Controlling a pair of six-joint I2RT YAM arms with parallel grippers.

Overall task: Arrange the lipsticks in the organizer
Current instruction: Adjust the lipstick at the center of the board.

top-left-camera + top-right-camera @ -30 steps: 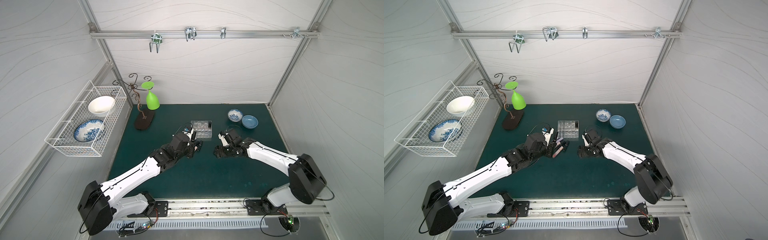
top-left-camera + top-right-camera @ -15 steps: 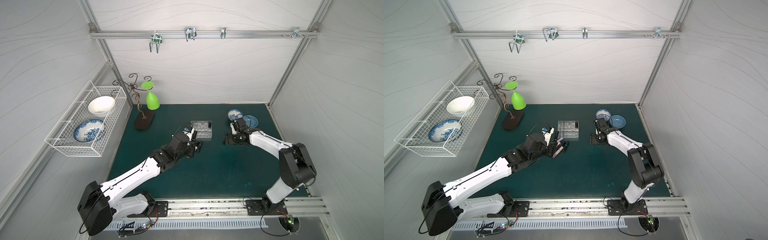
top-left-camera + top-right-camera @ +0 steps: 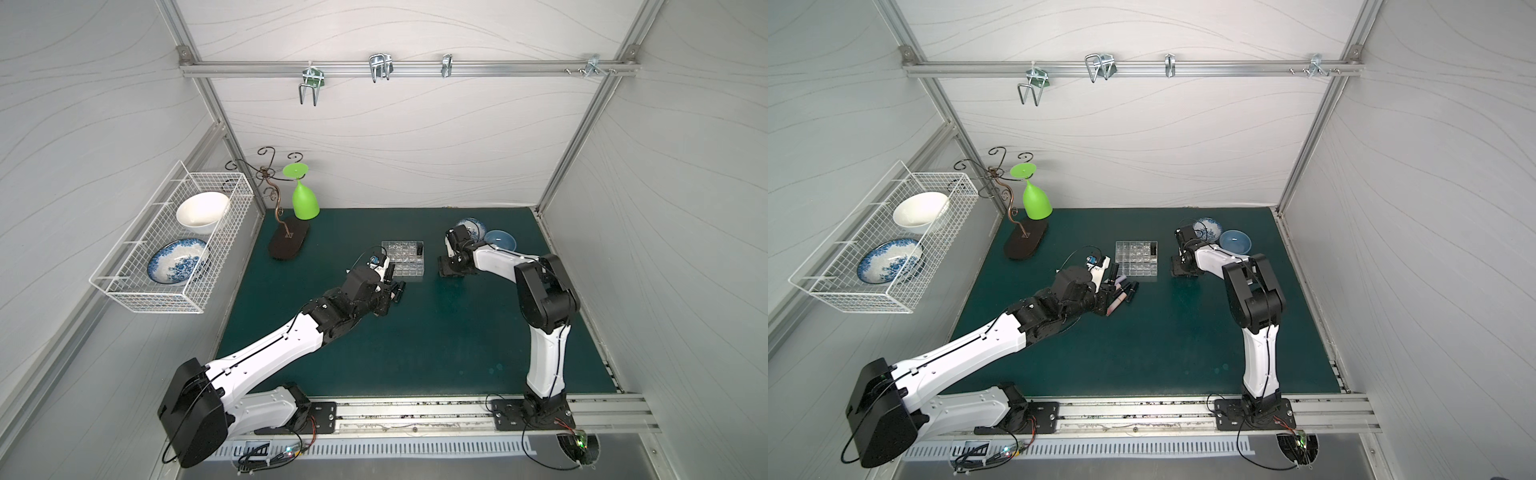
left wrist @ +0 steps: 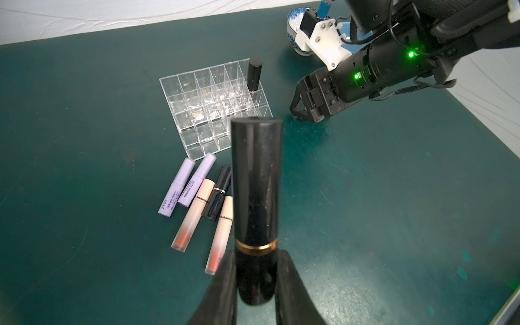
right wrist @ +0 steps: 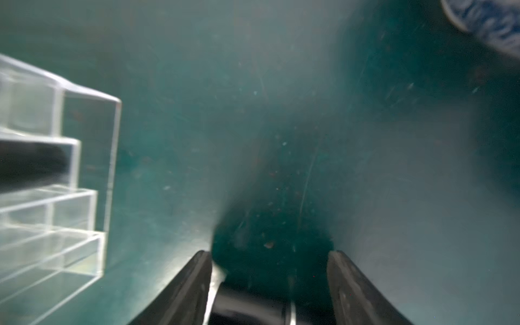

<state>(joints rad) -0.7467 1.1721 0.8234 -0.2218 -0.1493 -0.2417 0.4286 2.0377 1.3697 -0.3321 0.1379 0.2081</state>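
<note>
My left gripper (image 4: 255, 254) is shut on a glossy black lipstick (image 4: 256, 180) with a gold band, held above the mat just in front of the organizer (image 4: 174, 81). This clear grid box holds one upright black lipstick (image 4: 254, 73) in a far right cell. On the mat before it lie two lilac tubes (image 4: 180, 188), two pink ones (image 4: 194, 213) and a black one (image 4: 221, 194). My right gripper (image 5: 270, 253) is open, tips low over bare mat right of the organizer (image 5: 112, 140). A blurred dark glossy shape sits between its finger bases. Both top views show the left gripper (image 3: 392, 284) (image 3: 1106, 291) and right gripper (image 3: 449, 270) (image 3: 1179, 270).
A patterned bowl (image 3: 471, 226) and a blue bowl (image 3: 500, 241) stand just behind my right wrist. A green glass (image 3: 305, 199) hangs on a scrolled metal stand (image 3: 289, 245) at the back left. A white wire basket (image 3: 174, 241) with two dishes hangs on the left wall.
My right arm swung from the middle of the mat back to the organizer's right side and dropped low. The left arm stayed put with its black lipstick.
</note>
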